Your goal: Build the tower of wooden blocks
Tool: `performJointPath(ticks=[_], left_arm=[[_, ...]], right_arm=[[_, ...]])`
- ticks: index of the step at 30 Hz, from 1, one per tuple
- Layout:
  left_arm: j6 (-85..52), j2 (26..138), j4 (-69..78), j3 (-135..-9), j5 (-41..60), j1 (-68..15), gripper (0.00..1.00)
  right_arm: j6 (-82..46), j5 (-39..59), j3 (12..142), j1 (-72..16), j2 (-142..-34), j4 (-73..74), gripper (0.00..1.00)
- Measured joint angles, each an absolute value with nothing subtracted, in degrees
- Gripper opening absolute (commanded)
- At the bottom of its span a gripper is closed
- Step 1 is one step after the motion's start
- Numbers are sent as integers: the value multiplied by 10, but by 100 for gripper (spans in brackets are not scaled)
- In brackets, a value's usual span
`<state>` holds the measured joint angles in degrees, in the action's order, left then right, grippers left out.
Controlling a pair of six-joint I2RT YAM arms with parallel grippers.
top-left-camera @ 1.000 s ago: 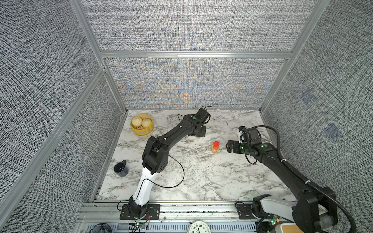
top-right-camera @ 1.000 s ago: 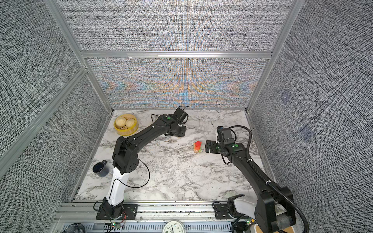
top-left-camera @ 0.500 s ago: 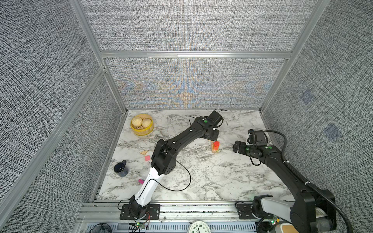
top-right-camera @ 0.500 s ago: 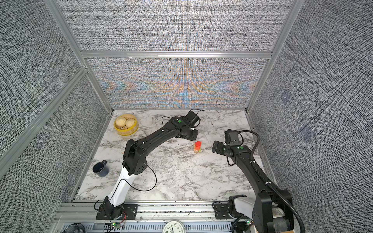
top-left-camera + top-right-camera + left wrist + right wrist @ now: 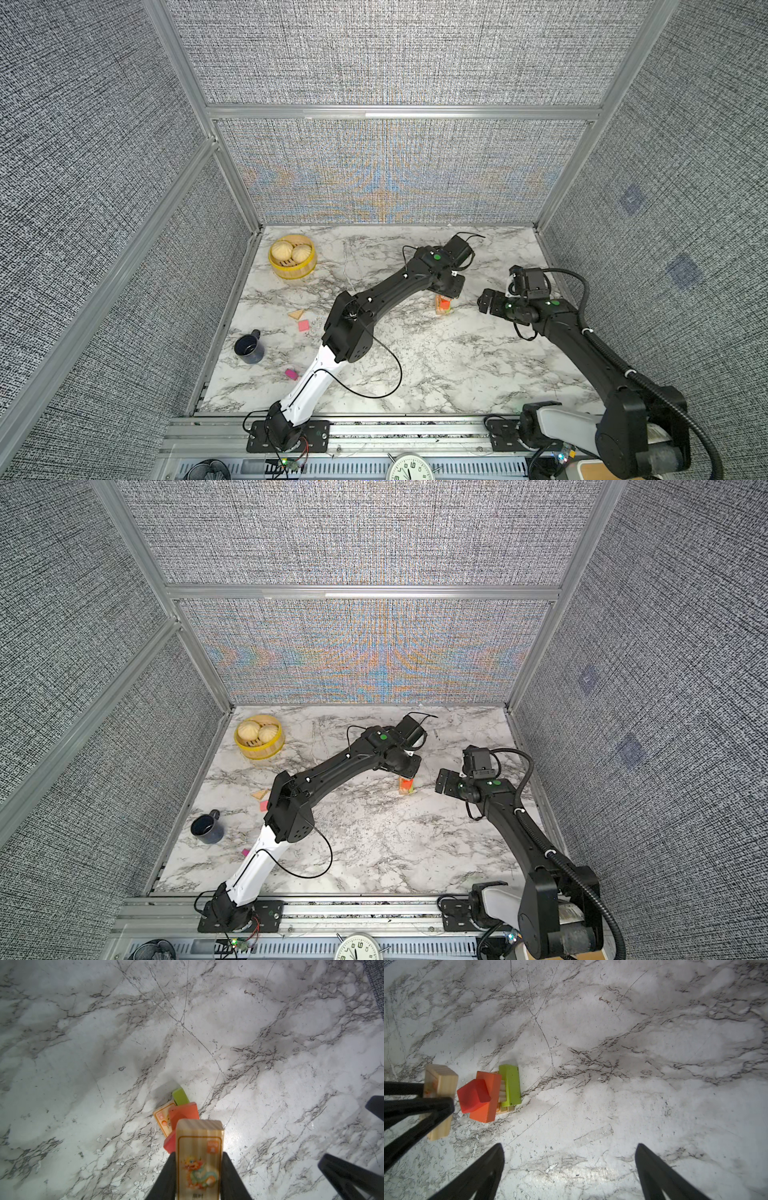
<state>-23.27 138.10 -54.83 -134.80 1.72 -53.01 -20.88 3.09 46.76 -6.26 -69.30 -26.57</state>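
Note:
The tower (image 5: 444, 305) (image 5: 406, 786) stands right of centre: a tan printed block (image 5: 161, 1118) at the base, a lime-green bar (image 5: 509, 1085) and an orange bar (image 5: 488, 1099) on it, and a red cube (image 5: 473, 1096) on top, turned askew. My left gripper (image 5: 200, 1155) is shut on a tan wood block (image 5: 200, 1142) (image 5: 441, 1101) with a dragon print, held just above and beside the red cube. Right of the tower my right gripper (image 5: 569, 1146) (image 5: 484, 301) hovers open over bare marble. A tan triangle (image 5: 296, 314), a pink block (image 5: 304, 326) and a magenta block (image 5: 291, 374) lie loose at the left.
A yellow steamer (image 5: 292, 261) with buns sits in the back left corner. A dark mug (image 5: 249, 349) stands by the left wall. Grey fabric walls close in three sides. My left arm (image 5: 374, 303) stretches diagonally across the table's middle.
My left arm has swung right from the back middle, carrying the tan block over to the tower. My right gripper has drawn back to the right, away from the tower, still open.

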Motion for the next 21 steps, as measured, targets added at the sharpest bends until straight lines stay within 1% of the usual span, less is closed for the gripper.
performJointPath(ticks=[21], left_arm=[[-221, 1401, -558, -1362, -3, -528, 30]], right_arm=[[-209, 37, 468, -61, -693, -264, 99]])
